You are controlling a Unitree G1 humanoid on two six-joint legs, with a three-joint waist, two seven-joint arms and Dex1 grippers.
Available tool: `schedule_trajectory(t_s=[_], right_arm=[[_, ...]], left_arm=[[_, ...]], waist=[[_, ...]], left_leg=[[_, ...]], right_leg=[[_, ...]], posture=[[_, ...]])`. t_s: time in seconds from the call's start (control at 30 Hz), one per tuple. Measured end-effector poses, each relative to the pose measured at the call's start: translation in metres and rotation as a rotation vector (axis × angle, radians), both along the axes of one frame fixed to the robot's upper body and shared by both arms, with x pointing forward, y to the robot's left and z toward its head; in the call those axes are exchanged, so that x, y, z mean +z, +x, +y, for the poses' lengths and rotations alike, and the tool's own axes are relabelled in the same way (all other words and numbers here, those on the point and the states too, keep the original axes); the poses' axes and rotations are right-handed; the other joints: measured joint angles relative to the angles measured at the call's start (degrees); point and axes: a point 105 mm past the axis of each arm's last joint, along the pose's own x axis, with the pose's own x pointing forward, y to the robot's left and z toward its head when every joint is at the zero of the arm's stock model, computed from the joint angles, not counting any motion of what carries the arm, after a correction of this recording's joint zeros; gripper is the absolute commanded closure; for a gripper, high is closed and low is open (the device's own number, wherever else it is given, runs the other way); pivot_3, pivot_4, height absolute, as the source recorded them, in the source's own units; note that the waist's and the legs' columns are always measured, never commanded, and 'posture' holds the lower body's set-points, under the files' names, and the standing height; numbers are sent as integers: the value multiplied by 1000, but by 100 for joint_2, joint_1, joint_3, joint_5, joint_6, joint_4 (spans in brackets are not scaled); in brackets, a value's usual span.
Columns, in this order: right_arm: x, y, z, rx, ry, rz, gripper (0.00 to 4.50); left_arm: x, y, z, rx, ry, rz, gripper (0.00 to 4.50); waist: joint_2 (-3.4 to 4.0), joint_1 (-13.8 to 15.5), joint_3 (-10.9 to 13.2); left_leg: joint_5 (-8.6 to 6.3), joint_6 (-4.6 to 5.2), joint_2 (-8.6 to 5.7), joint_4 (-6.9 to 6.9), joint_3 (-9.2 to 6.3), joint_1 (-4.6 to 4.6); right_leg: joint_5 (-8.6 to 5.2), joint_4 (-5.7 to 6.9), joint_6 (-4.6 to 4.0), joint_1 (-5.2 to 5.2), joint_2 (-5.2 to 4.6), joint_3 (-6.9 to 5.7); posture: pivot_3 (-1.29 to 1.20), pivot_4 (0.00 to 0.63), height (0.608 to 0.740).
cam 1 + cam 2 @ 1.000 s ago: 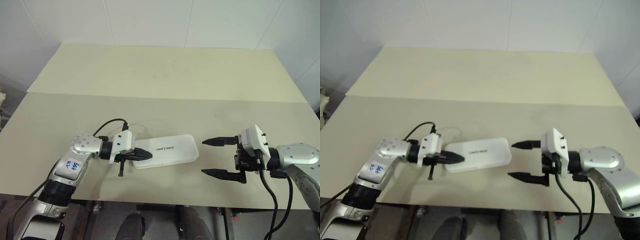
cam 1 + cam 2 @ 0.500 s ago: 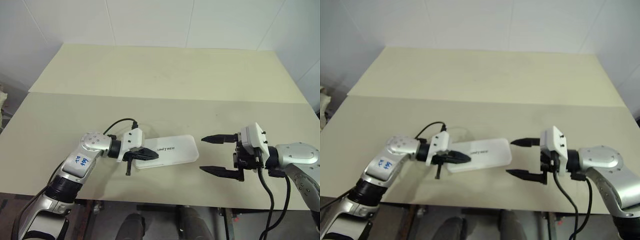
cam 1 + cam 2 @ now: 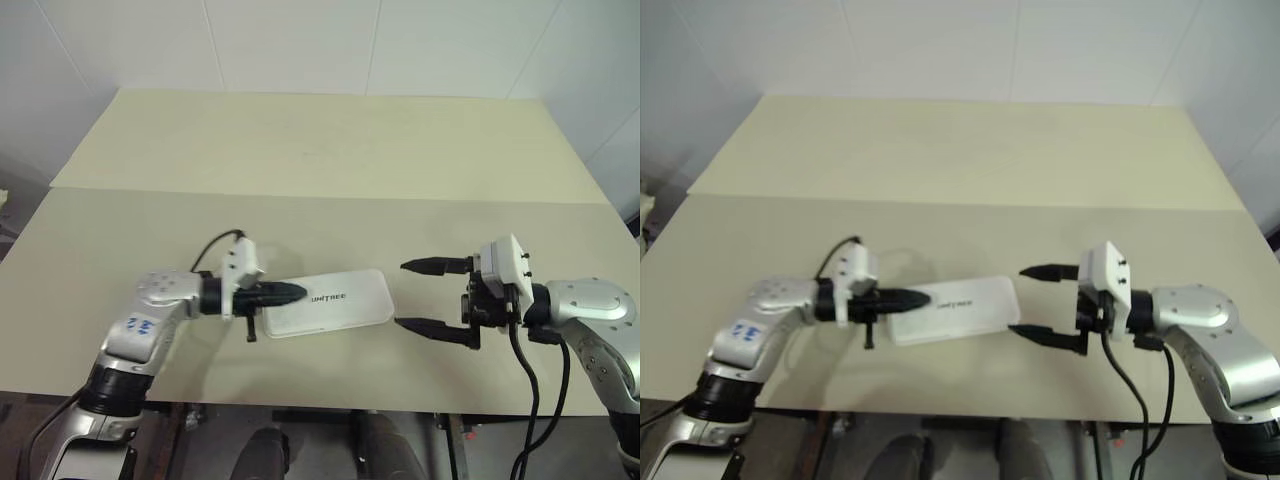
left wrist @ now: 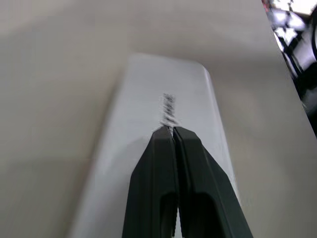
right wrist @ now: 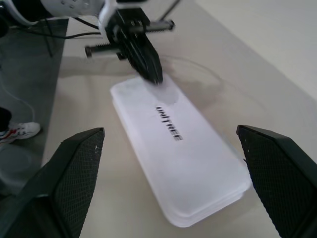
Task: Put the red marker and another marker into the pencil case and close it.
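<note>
Moved since earlier: left gripper (image 3: 296,293) has lifted and levelled; a second ago its tips drooped onto the case's near-left end, half a second ago they lay further in over the lid, now they point flat across that end toward 3 o'clock. The forearm has swung back toward 9 o'clock.
Unchanged since earlier: pencil case (image 3: 335,304) stays closed on the same patch of table; right gripper (image 3: 422,296) keeps its wide spread with barely any shift.
Left arm pose: elbow low at 8 o'clock of the case, wrist nearly level, black fingers (image 4: 163,168) pressed together with no gap and nothing between them, tips over the lid's left end; contact with the lid cannot be told.
Right arm pose: forearm enters from 4 o'clock, wrist turned so the gripper points toward 9 o'clock at the case's right end; its two fingers are spread far apart, one above the other, empty, just beside the case and not touching it.
Pencil case: flat white box, rounded corners, lid down, lying between the two grippers, long axis running 9 to 3 o'clock and slightly tilted.
Table (image 3: 330,150): pale cream top, seam line across it at 12 o'clock of the case.
Writing: "UNITREE" in dark capitals on the lid; blue handwritten marks on the left forearm label (image 3: 140,327), not readable.
</note>
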Motion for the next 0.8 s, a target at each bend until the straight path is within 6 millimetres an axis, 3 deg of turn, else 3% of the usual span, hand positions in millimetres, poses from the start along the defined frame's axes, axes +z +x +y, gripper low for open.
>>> schedule_trajectory(t_s=[0.1,0.2,0.3,0.57,0.8], right_arm=[[0,4,-4,-12,-4,-13,0],[-3,10,-10,-43,-4,-23,0],[-3,16,-17,-80,-1,-48,0],[-5,19,-28,-122,2,-62,0],[0,20,-40,-162,-7,-86,0]], left_arm=[[15,4,23,65,-65,-69,4472],[15,5,51,126,-78,-74,3805],[18,5,64,142,-74,-81,2795],[21,5,65,103,-77,-97,26],[24,7,51,50,-77,-110,26]], waist=[[0,9,0],[0,9,0],[0,18,0],[0,16,0],[0,9,0]], left_leg=[[-1,-1,-1,-2,-1,-1],[-1,-1,-3,-3,1,-4],[-2,-1,-3,-4,0,-6],[-4,-1,-1,-7,-1,-7],[-4,-1,-1,-8,1,-6]], right_leg=[[-1,-4,-1,0,-1,-2],[0,-11,0,0,-3,-1],[0,-15,0,0,-5,-3],[0,-18,1,0,-5,-4],[1,-18,2,0,-4,-3]], posture=[[0,150,740],[0,150,740],[0,150,740],[0,150,740],[0,150,740]])
